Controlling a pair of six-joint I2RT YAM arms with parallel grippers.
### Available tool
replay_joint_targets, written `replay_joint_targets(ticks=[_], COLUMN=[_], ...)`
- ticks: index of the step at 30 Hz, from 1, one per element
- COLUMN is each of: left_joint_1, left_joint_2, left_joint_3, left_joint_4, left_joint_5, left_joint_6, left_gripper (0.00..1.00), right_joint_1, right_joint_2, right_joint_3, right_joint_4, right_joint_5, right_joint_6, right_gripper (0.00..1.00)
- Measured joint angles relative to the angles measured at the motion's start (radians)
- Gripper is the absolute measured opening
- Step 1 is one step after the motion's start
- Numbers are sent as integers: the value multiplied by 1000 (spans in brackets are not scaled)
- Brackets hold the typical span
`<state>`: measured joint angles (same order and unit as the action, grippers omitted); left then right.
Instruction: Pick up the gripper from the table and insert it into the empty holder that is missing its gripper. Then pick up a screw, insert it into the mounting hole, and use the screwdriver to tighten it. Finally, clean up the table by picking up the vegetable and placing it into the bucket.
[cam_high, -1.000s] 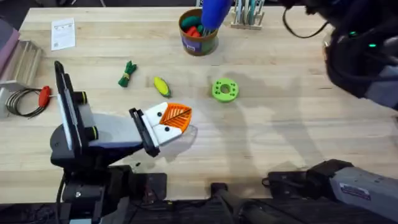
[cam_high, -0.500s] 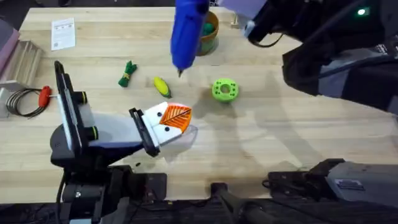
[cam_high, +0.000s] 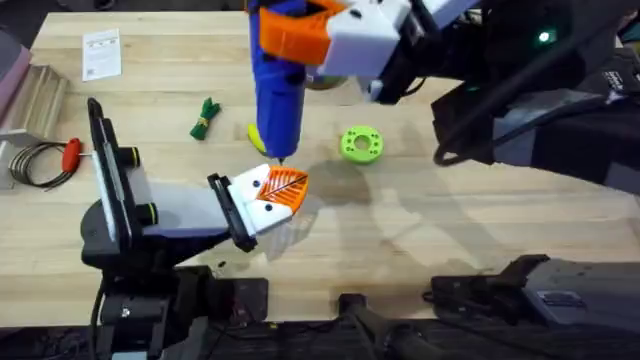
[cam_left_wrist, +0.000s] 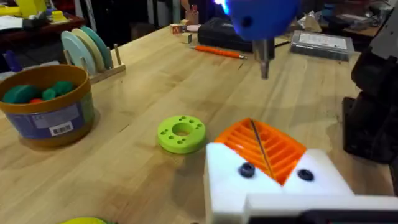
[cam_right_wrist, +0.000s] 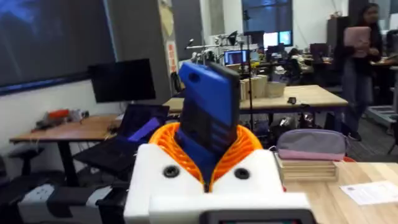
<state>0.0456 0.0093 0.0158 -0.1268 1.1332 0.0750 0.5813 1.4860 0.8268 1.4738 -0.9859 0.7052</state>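
My right gripper (cam_high: 297, 36) is shut on the blue screwdriver (cam_high: 277, 95) and holds it upright, also seen as the screwdriver (cam_right_wrist: 210, 111) in the right wrist view. Its metal bit (cam_left_wrist: 265, 60) hangs just above my left gripper (cam_high: 283, 190). The left gripper rests low over the table, its orange ribbed fingers (cam_left_wrist: 280, 152) pressed together, with two dark screw heads on its white mount. A yellow vegetable (cam_high: 257, 139) lies just behind the screwdriver and a green one (cam_high: 205, 118) further left. The bucket (cam_left_wrist: 47, 107) holds green and red pieces. The once loose gripper is fitted in my left gripper.
A green disc with holes (cam_high: 361, 144) lies right of the screwdriver. At the far left are a red-handled tool (cam_high: 70, 152) with a wire loop, a grey tray (cam_high: 40, 92) and a paper card (cam_high: 101, 53). A rack of discs (cam_left_wrist: 91, 48) stands behind the bucket.
My right arm carried the screwdriver from the back by the bucket forward and left, until its bit came over my left gripper. The left arm stayed still.
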Motion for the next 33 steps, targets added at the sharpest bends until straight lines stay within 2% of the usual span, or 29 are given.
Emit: replay_joint_targets(ticks=[16,33], left_joint_1=[0,0], left_joint_2=[0,0], left_joint_3=[0,0], left_joint_4=[0,0], left_joint_5=[0,0], left_joint_6=[0,0], left_gripper=[4,4], right_joint_1=[106,144], right_joint_2=[0,29], right_joint_3=[0,0], right_joint_4=[-9,-60], right_joint_5=[-16,-18], right_joint_6=[-247,-324], right_gripper=[23,23])
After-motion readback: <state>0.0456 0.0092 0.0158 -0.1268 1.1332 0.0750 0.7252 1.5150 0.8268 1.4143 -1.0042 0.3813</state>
